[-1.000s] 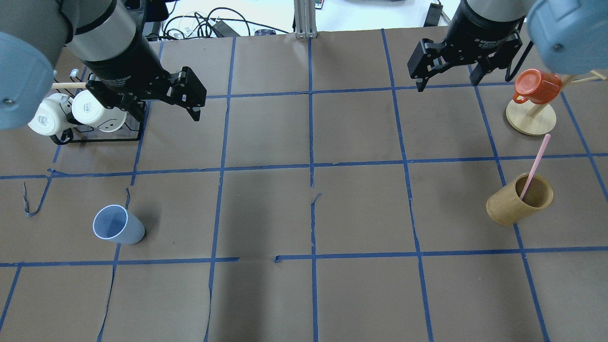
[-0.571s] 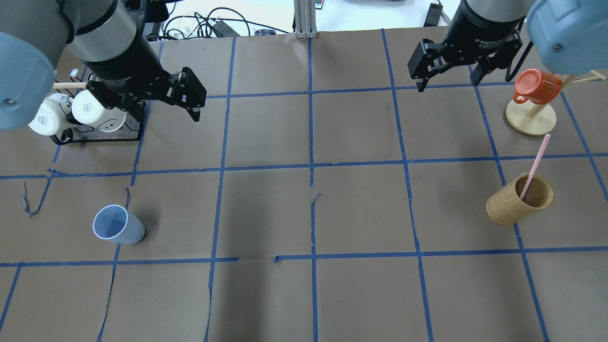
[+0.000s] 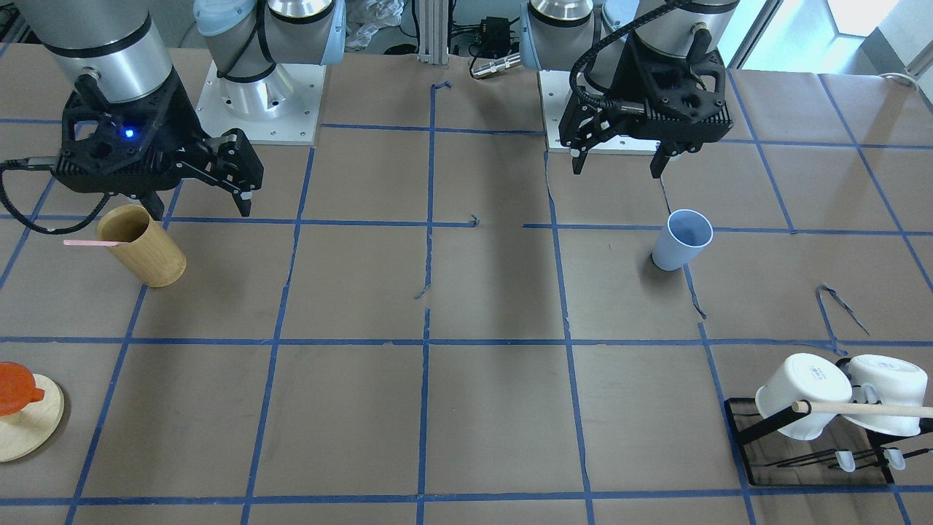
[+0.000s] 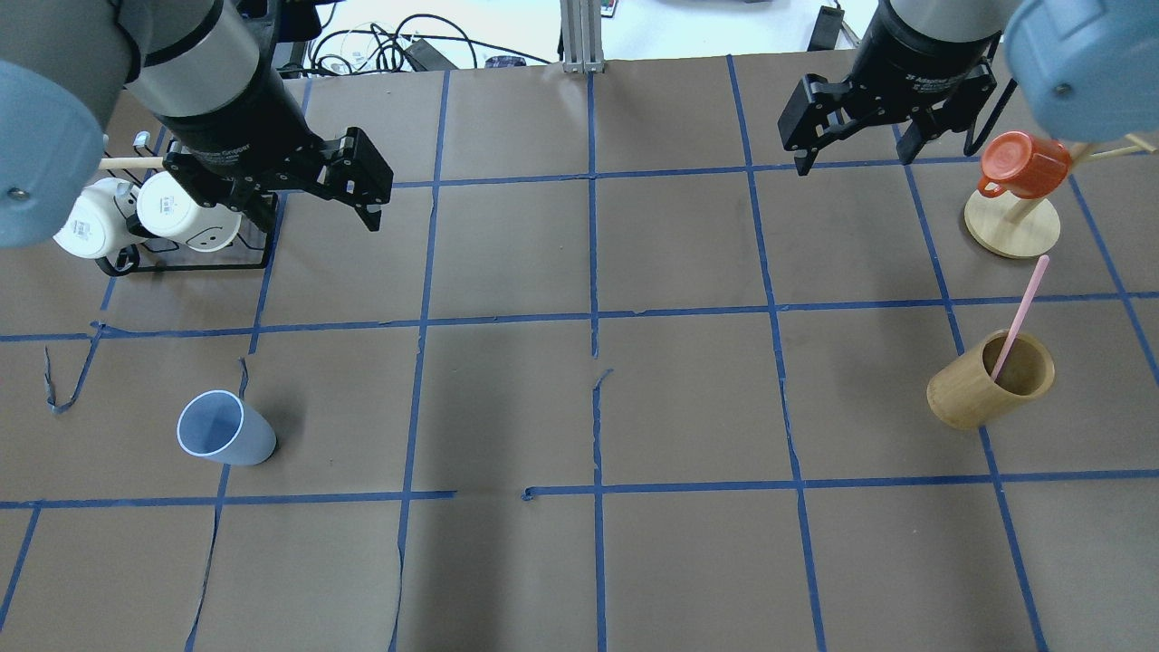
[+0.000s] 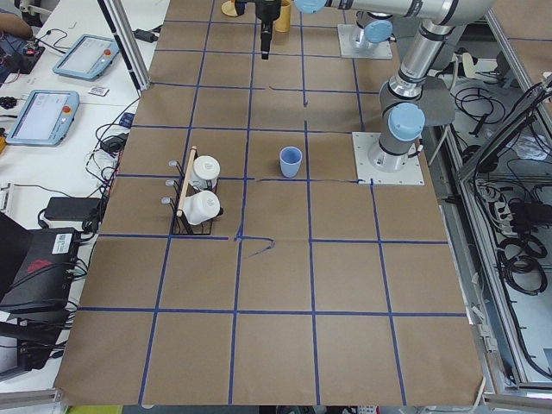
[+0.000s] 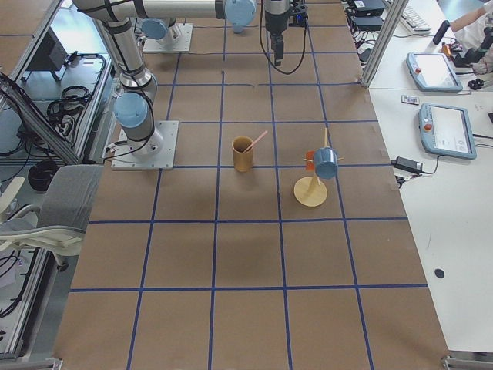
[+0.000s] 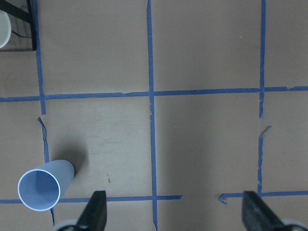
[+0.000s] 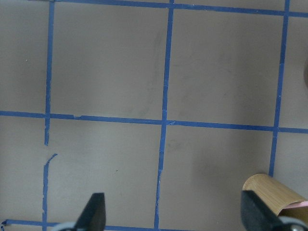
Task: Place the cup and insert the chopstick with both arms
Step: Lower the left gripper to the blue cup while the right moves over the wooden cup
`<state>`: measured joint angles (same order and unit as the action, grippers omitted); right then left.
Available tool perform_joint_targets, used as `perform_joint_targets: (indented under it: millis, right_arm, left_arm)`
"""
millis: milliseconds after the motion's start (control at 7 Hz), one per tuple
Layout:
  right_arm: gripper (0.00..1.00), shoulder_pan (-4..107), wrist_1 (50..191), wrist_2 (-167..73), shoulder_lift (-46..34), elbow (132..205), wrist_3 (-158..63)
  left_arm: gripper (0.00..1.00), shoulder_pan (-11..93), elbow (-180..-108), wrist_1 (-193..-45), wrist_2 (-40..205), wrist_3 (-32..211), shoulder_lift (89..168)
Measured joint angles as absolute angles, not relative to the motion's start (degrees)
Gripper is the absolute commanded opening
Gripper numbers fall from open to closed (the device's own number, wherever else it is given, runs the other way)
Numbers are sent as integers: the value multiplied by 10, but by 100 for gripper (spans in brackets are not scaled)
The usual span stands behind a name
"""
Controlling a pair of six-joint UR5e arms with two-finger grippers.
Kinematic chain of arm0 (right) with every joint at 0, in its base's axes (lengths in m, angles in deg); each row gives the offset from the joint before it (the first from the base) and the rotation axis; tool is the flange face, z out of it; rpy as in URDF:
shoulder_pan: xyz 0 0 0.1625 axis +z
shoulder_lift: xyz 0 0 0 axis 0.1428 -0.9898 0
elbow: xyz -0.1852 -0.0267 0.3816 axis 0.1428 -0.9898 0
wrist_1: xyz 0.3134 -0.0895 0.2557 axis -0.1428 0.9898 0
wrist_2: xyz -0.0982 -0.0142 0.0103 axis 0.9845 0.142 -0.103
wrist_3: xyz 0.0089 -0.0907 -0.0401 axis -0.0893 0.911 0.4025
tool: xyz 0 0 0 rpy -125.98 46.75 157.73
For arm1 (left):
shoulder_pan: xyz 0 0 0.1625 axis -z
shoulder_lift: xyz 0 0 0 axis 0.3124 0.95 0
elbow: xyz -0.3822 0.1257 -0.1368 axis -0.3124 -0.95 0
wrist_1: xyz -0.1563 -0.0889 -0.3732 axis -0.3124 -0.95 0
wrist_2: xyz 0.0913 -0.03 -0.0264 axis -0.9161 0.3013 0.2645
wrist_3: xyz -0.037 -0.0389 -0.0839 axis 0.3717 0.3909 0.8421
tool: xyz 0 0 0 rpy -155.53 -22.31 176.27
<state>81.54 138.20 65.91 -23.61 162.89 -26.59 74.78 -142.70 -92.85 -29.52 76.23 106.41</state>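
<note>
The pale blue cup (image 4: 225, 439) stands upright on the left half of the table; it also shows in the front view (image 3: 681, 240) and the left wrist view (image 7: 43, 185). One pink chopstick (image 4: 1021, 317) leans in a tan bamboo cup (image 4: 973, 394) on the right, also seen from the front (image 3: 87, 243). My left gripper (image 4: 317, 213) hangs open and empty above the table, beyond the blue cup (image 3: 616, 166). My right gripper (image 4: 853, 158) is open and empty, high and beyond the bamboo cup (image 3: 200, 210).
Two white mugs (image 4: 145, 217) lie on a black wire rack at the far left. An orange-red mug (image 4: 1023, 167) hangs on a wooden mug tree (image 4: 1010, 226) at the far right. Blue tape lines grid the brown table cover.
</note>
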Motion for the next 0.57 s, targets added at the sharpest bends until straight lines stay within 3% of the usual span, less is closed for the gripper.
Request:
perform_joint_targets:
  millis: [571]
  right_arm:
    - [100,758,1333,685,-235,1630,-268]
  left_arm:
    - [100,748,-1429,-928,-295,762,1063]
